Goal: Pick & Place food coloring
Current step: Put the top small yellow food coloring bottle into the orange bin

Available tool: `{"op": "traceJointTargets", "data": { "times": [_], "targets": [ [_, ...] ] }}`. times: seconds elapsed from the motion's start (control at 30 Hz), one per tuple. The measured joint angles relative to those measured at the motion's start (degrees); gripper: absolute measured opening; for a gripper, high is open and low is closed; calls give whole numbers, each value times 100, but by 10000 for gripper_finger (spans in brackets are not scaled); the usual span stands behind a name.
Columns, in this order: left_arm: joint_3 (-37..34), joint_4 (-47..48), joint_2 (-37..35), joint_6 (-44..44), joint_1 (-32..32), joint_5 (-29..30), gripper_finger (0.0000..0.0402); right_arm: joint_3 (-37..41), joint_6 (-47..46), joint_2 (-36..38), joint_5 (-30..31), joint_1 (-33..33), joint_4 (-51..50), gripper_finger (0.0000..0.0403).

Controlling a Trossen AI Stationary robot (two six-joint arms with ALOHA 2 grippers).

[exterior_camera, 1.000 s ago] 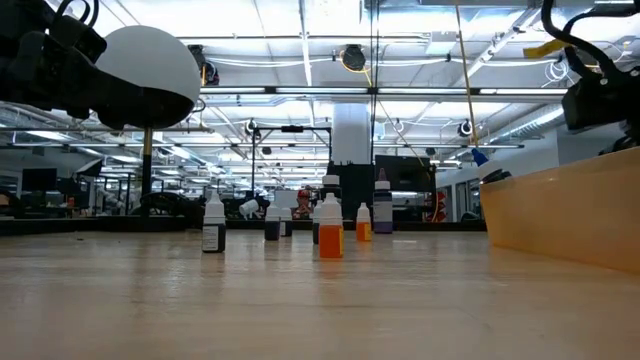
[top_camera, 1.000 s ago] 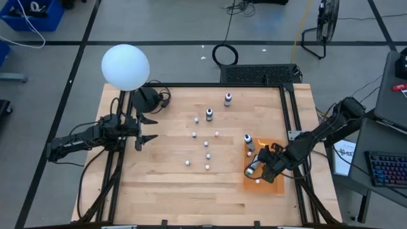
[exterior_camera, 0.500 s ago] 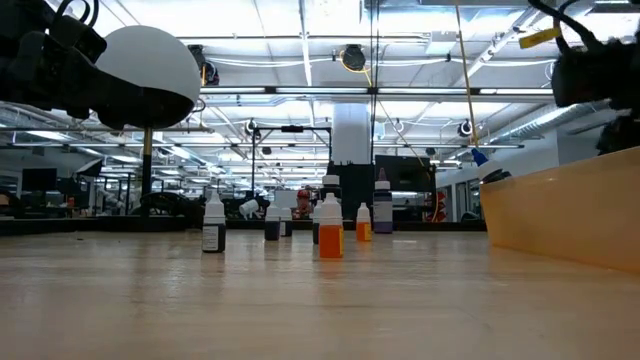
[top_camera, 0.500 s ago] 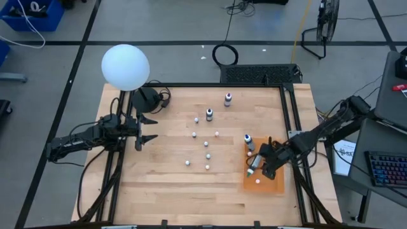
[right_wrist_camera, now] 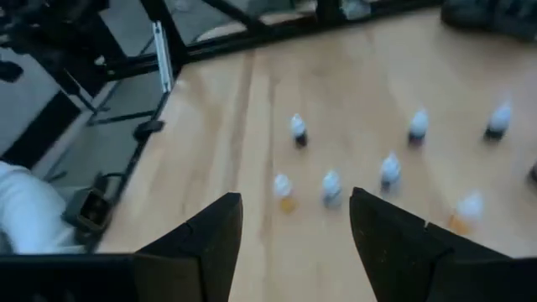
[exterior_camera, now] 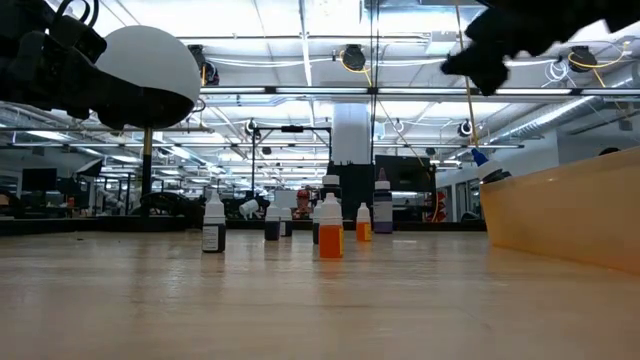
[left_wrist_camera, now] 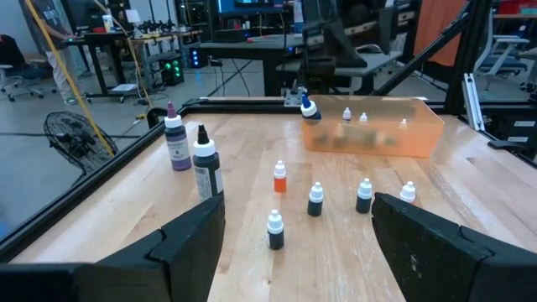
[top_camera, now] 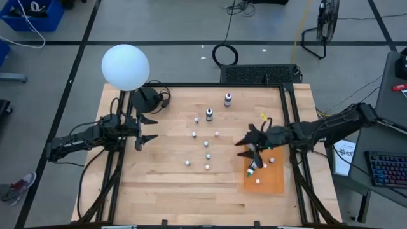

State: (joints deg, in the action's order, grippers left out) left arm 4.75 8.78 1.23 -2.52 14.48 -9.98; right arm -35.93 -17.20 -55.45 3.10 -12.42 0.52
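Several food coloring bottles (top_camera: 207, 156) stand upright on the wooden table, among them a purple-topped one (left_wrist_camera: 176, 144) and a dark one (left_wrist_camera: 206, 172). A green-topped bottle (top_camera: 253, 168) lies on its side in the orange tray (top_camera: 273, 184), with three small whitish ones beside it. A blue-topped bottle (left_wrist_camera: 309, 107) shows at the tray's left end. My right gripper (top_camera: 245, 141) hangs open above the table, just left of the tray's far end, with nothing between its fingers (right_wrist_camera: 394, 243). My left gripper (top_camera: 143, 130) waits open at the table's left edge.
A white globe lamp (top_camera: 125, 66) stands over the table's far left corner, with a dark object (top_camera: 146, 98) below it. Black frame rails run along the table's left and right sides. Bare wood lies along the near edge.
My right gripper has risen out of the orange tray and swung toward the table's left and far side. It has tipped up from pointing down to nearly level. The green-topped bottle that was at its fingers now lies in the tray.
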Motion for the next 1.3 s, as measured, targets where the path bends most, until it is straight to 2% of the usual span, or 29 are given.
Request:
{"op": "traceJointTargets", "data": {
  "times": [0.13, 0.23, 0.4, 0.5, 0.63, 0.83, 1.0, 1.3],
  "targets": [
    [0, 0, -2, -1, 1, 0, 299, -400, 644, -557, -453, 718, -128, 201],
    [0, 0, -2, -2, 0, 2, 299, -1096, 905, -1189, -778, 1259, -819, 201],
    [1, -1, -1, 0, 2, 0, 299, -2315, 1809, -2400, -776, 1728, -1934, 200],
    [0, 0, -2, 0, 0, 0, 299, -2718, 1955, -3079, -774, 1916, -2281, 200],
    [1, -2, -2, 0, 0, 2, 299, -2782, 2124, -3785, -771, 2058, -2230, 200],
    [0, -2, 0, 0, 0, 0, 299, -2784, 2285, -4435, -776, 2160, -2125, 200],
    [2, 0, -2, 0, 2, 0, 299, -2784, 2307, -4701, -773, 2219, -1805, 200],
    [0, -2, -2, 0, 2, 2, 299, -2791, 2294, -4757, -783, 2319, -1753, 192]
  ]
}}
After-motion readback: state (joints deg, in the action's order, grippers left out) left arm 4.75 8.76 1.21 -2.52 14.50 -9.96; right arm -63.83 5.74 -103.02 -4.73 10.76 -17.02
